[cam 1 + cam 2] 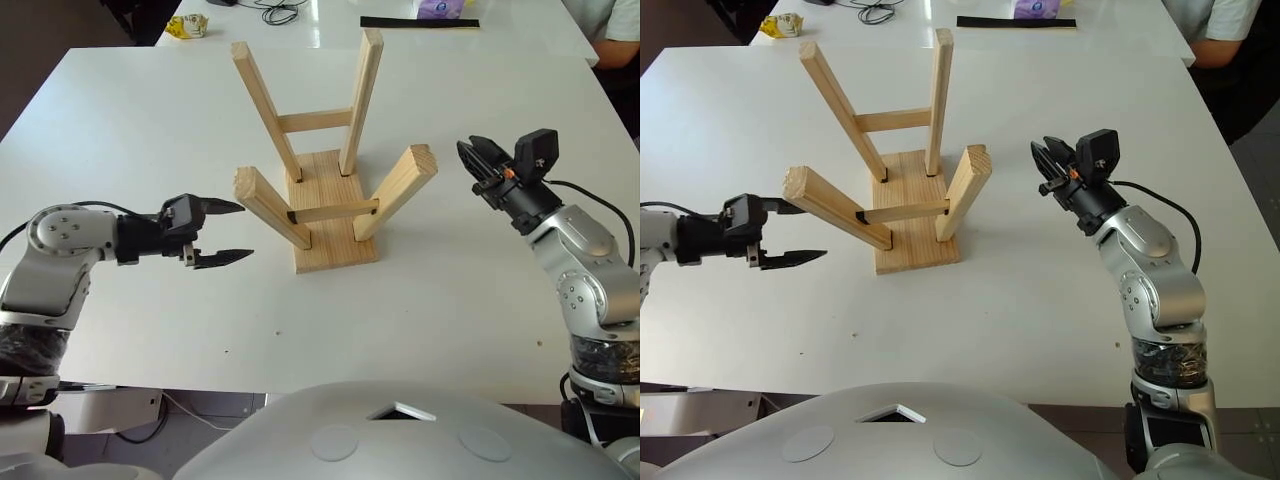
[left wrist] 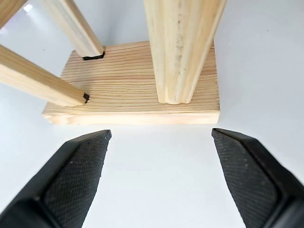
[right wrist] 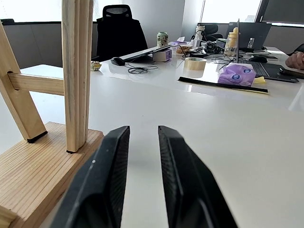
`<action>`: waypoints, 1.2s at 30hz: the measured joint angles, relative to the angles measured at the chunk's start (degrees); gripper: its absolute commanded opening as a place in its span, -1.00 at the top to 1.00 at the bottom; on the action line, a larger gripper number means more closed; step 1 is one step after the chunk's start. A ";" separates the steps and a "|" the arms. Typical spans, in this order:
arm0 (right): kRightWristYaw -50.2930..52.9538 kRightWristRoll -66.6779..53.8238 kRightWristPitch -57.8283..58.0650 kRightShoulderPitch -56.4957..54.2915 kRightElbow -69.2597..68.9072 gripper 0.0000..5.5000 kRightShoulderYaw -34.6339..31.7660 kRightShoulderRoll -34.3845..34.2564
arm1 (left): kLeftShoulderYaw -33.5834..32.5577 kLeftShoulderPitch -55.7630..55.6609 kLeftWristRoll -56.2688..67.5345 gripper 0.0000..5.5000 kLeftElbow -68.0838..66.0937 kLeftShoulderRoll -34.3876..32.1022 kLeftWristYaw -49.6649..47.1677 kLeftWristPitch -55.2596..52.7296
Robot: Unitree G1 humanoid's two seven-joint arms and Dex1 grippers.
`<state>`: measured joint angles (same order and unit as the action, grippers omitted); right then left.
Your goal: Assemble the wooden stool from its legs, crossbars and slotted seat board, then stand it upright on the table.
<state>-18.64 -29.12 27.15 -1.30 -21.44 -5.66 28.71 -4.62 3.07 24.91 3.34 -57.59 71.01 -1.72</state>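
The wooden stool stands upside down in the middle of the white table [image 1: 120, 130]. Its seat board [image 1: 338, 250] lies flat, and the legs [image 1: 362, 100] point up and splay outward. One crossbar [image 1: 315, 120] joins the far pair of legs, and another crossbar [image 1: 335, 212] joins the near pair. My left gripper [image 1: 233, 232] hovers open just left of the near left leg [image 1: 270, 205], level with the board's edge [image 2: 133, 116]. To the right of the stool, my right gripper [image 1: 478, 165] is raised; a narrow gap between its fingers [image 3: 111, 161] holds nothing.
A yellow wrapper [image 1: 187, 26] and cables lie on the desk behind the table. On the desk behind are a black strip [image 1: 420, 22] and a purple pack [image 3: 240, 76]. A person's arm shows at the far right corner. There is free table on both sides of the stool.
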 measured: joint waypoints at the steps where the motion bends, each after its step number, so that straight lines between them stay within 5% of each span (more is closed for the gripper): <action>1: -0.04 0.18 -0.10 0.42 0.01 0.60 -0.54 -0.09 | -1.33 1.07 0.00 -0.36 -0.09 -0.30 0.38 0.47; 11: -1.12 4.39 -0.37 -4.20 5.00 0.60 -1.14 -0.73 | -13.45 -11.17 21.06 0.16 9.40 8.15 -16.26 -18.82; 21: -4.46 6.64 -0.72 -9.74 9.93 0.60 0.27 -1.64 | -16.99 -16.24 38.55 0.16 21.34 14.28 -31.85 -30.75; 36: -7.41 9.91 -1.16 -13.32 14.63 0.60 3.35 -3.41 | -18.46 -16.33 42.87 0.16 26.88 17.52 -39.97 -31.39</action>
<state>-26.05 -19.21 25.99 -14.62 -6.81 -2.31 25.31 -23.08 -13.26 67.78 30.22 -40.07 31.04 -33.11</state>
